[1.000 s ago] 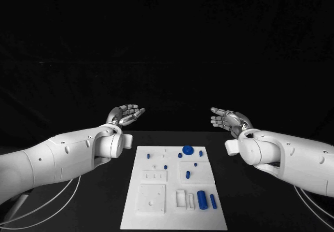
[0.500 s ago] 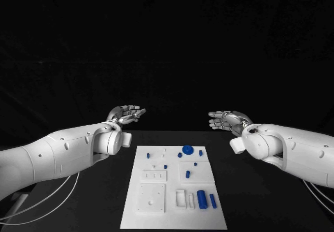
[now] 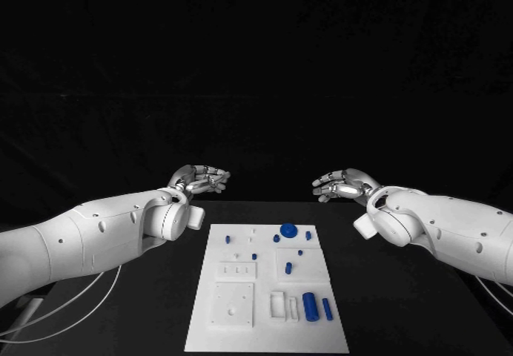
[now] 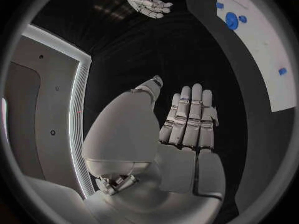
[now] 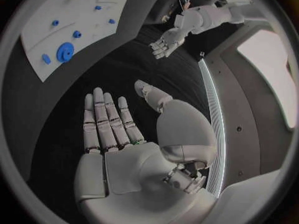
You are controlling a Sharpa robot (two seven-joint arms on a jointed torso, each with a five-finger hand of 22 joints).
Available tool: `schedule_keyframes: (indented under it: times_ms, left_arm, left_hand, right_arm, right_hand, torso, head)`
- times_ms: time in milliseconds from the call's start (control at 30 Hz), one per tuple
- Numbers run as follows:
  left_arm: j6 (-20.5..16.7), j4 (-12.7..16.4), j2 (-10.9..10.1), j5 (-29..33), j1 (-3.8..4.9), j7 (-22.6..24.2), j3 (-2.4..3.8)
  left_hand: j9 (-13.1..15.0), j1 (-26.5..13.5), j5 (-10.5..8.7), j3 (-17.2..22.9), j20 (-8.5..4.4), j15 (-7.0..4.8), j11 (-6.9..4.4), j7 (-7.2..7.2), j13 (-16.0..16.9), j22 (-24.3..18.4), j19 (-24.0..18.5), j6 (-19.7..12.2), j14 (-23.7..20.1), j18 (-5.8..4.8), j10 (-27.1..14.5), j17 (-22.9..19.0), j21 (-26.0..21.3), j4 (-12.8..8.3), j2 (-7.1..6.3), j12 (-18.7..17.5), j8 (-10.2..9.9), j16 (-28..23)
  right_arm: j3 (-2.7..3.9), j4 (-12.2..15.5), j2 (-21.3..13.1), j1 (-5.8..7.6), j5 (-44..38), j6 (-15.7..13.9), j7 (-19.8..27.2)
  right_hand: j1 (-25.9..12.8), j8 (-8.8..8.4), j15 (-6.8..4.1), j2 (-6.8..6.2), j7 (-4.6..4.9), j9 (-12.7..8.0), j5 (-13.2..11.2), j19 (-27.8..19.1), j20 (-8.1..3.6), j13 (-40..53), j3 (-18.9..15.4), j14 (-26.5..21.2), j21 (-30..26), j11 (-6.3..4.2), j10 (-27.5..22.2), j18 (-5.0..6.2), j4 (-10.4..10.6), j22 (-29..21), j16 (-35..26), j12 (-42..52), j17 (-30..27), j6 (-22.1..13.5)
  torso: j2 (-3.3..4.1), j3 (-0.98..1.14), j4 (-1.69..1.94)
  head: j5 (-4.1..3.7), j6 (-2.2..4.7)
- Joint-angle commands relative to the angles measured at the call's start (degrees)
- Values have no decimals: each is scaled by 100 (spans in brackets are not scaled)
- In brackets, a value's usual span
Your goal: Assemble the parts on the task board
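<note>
The white task board [image 3: 267, 334] lies in the middle of the black table. Small blue parts sit on it: a round disc [image 3: 288, 228] near its far end, several small pegs around it, and a thick cylinder [image 3: 310, 305] beside a thinner one [image 3: 327, 309] near the front right. My left hand [image 3: 198, 179] hovers beyond the board's far left corner, and my right hand [image 3: 340, 185] hovers beyond its far right corner. In the wrist views the left palm [image 4: 187, 122] and the right palm [image 5: 112, 132] lie flat with fingers straight and hold nothing.
Black table surface surrounds the board on both sides. The left wrist view shows the board [image 4: 268, 50] with the disc [image 4: 231, 20] and my right hand [image 4: 148, 1]. The right wrist view shows the board [image 5: 87, 20], the disc [image 5: 64, 51] and my left hand [image 5: 165, 44].
Both hands have rolled inward from palm-up and the right one has dropped a little. The right forearm has shifted slightly outward. The board and parts have not moved.
</note>
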Motion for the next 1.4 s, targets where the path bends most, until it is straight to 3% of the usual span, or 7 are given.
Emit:
schedule_keyframes:
  times_ms: [33,167,367,433,500,767,1400]
  left_arm:
    - [392,142,-44,-472,8,32,4]
    - [381,336,-154,-522,8,77,5]
    - [437,684,-402,-517,11,140,15]
    - [539,821,-490,-399,14,167,25]
    - [562,994,-574,-259,35,192,29]
    - [596,1372,-762,-210,109,226,54]
    - [569,1688,-996,-210,264,233,205]
  left_hand:
    - [-16,118,37,-118,-128,-174,-219,-12,103,122,328,337,397,112,533,94,155,-104,116,222,62,193]
    - [-39,253,63,-278,-349,-485,-458,-137,272,138,821,695,964,148,1065,352,472,-281,232,431,53,621]
    - [-57,357,79,-303,-460,-530,-514,-208,382,120,853,930,951,68,1163,473,561,-437,336,472,-11,777]
    - [-58,352,78,-305,-468,-531,-517,-213,392,118,853,951,948,58,1172,479,565,-446,341,474,-17,785]
    - [-64,320,73,-321,-480,-528,-512,-214,399,114,851,965,934,42,1161,485,570,-444,335,460,-38,791]
    - [-107,264,76,-335,-523,-494,-425,-171,389,92,784,920,836,-34,990,477,546,-482,305,297,-184,761]
    - [-127,222,70,-308,-523,-467,-332,-134,361,76,733,889,775,-74,855,446,512,-531,278,78,-301,704]
  right_arm:
    - [2,-131,116,-2,-1723,133,205]
    - [4,-119,152,-11,-2614,90,120]
    - [16,-170,305,-11,-3411,-54,-41]
    - [17,-285,389,-11,-3525,-38,-110]
    - [19,-313,409,-11,-3824,-72,-186]
    - [44,-288,557,-10,-4855,-150,-375]
    - [52,-475,929,-26,-6058,-401,-622]
  right_hand:
    - [129,88,-292,-13,337,29,-63,658,0,16,153,640,211,-97,286,262,-91,-81,310,60,181,245]
    - [115,94,-702,-115,304,34,-10,1963,-381,18,184,1767,757,-278,596,272,-104,-126,890,61,624,410]
    - [257,151,-1046,-200,203,64,77,3835,-1186,59,-101,3166,1800,-562,931,272,-257,183,2321,69,1641,703]
    - [276,151,-1097,-186,128,81,228,4310,-1504,70,-184,3172,2261,-626,1091,272,-237,435,3184,41,2272,860]
    - [315,133,-1107,-234,102,98,328,4402,-1612,76,-193,3031,2521,-628,1207,272,-270,430,3651,4,2596,952]
    - [501,151,-1164,-293,5,150,330,4475,-1718,94,-94,2950,2848,-689,1418,272,-275,414,4003,-33,2693,1164]
    - [653,114,-1190,-383,-51,166,184,4537,-1746,98,175,2926,3044,-718,1605,272,-267,390,4200,-100,2603,1345]
  torso:
    - [6,-2,-4]
    - [21,16,-11]
    - [118,42,18]
    - [150,53,23]
    - [212,54,47]
    - [399,66,142]
    - [831,51,223]
  head:
    - [2,-1]
    - [-12,4]
    - [-50,50]
    - [-65,53]
    - [-98,96]
    - [-146,151]
    - [-240,237]
